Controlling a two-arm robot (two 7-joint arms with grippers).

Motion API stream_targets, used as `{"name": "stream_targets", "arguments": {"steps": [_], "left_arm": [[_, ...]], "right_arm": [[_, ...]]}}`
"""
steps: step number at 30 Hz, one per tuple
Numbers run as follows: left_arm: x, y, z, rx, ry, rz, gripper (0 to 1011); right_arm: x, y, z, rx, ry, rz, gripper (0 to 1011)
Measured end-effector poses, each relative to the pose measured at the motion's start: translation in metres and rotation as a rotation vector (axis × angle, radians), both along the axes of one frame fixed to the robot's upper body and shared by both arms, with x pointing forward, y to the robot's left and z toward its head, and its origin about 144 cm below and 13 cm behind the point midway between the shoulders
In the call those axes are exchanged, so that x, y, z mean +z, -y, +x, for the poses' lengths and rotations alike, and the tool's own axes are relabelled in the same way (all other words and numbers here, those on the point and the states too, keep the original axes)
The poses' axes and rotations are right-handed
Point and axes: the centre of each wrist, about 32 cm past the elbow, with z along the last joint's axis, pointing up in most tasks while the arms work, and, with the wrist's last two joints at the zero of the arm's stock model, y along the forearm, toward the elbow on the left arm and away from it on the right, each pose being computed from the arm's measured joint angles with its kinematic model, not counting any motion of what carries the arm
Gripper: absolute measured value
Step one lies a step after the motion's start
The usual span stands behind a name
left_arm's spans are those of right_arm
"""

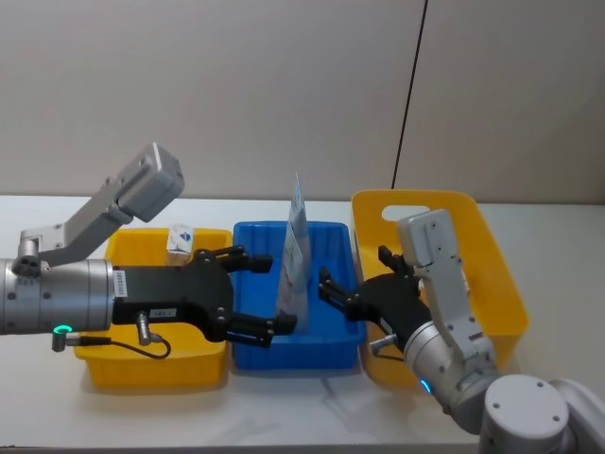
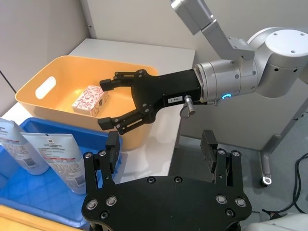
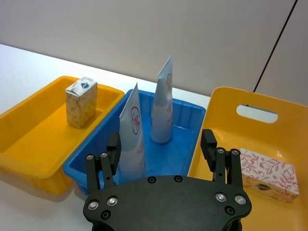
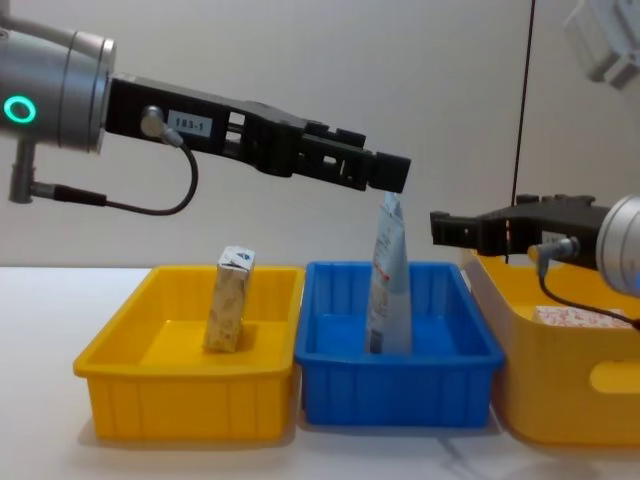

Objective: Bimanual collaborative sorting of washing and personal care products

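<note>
Carton (image 4: 229,298) stood upright in the left yellow bin (image 4: 150,395), left gripper (image 1: 257,294) hung jaws spread above the blue bin's (image 1: 253,354) near-left rim, two tubes (image 3: 161,103) upright inside, right gripper (image 1: 342,292) empty, jaws spread, at the blue bin's right rim, floral box (image 3: 267,174) flat in the right yellow bin (image 1: 509,284).

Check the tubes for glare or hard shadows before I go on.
Right wrist view: even light, no glare on the tubes. Head view: a faint, soft shadow on the table in front of the blue bin. Chest view: tubes evenly lit beneath the left gripper, no hard shadow.
</note>
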Motion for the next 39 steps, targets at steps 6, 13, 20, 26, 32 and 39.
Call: {"name": "stream_targets", "arguments": {"steps": [6,13,20,26,32,39], "left_arm": [[0.001,-0.002,-0.003,0.008,-0.001,0.003,1001],[0.002,-0.004,-0.004,0.013,-0.001,0.005,1001],[0.002,-0.005,-0.005,0.017,-0.002,0.007,1001],[0.002,-0.005,-0.006,0.018,-0.002,0.007,1001],[0.002,-0.006,-0.006,0.019,-0.002,0.008,1001],[0.002,-0.006,-0.006,0.020,-0.002,0.008,1001]], "right_arm": [[-0.005,-0.006,0.002,0.005,-0.006,-0.004,1004],[-0.010,-0.014,0.005,0.014,-0.012,-0.008,1004],[-0.014,-0.025,0.010,0.029,-0.015,-0.012,1004],[-0.019,-0.037,0.018,0.039,-0.013,-0.017,1004],[-0.022,-0.046,0.027,0.045,-0.008,-0.020,1004],[-0.023,-0.051,0.036,0.046,0.000,-0.023,1004]]}}
